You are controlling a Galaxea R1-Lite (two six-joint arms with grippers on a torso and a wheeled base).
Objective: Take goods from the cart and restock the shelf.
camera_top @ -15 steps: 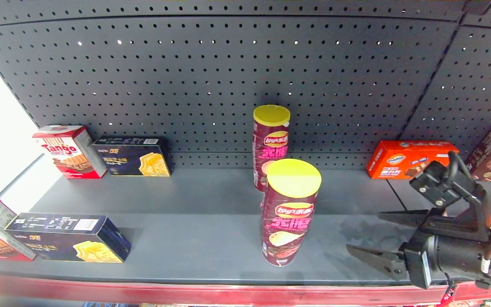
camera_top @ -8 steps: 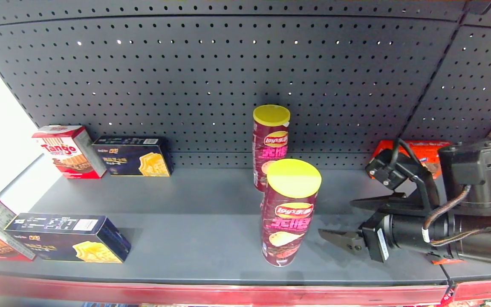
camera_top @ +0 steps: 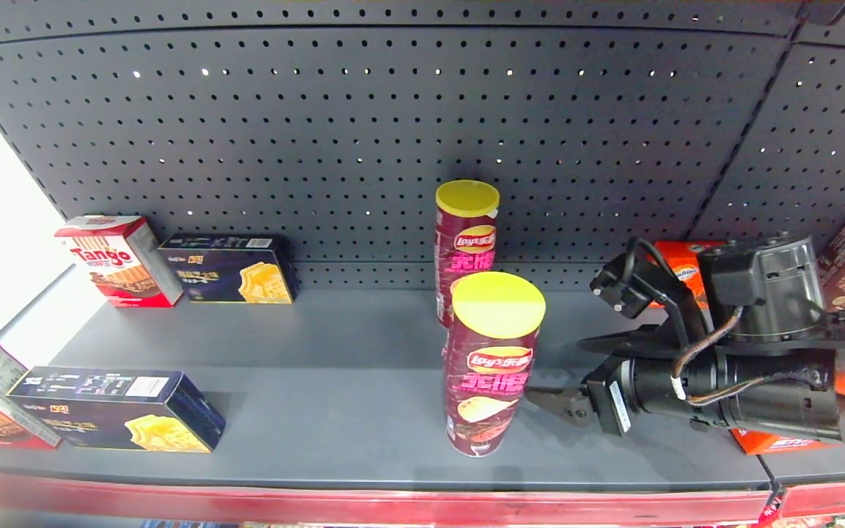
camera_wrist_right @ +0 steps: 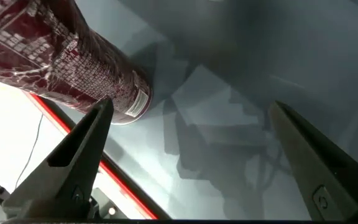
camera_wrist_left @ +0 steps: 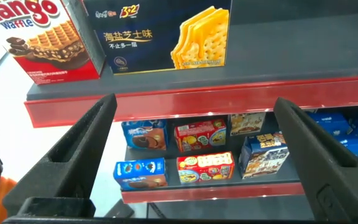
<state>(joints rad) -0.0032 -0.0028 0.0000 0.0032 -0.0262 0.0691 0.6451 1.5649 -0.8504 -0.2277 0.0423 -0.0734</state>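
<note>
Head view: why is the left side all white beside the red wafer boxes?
Head view: strong light past the shelf end washes that edge out, and the blue cracker box throws its shadow rightward; right wrist view: the same white glare sits beyond the shelf's front edge near the chip can.

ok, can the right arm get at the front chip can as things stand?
Probably yes. The right gripper sits right beside the front chip can, low on the shelf, with its fingers open toward the can. Nothing stands between them, and the rear can stands behind.
</note>
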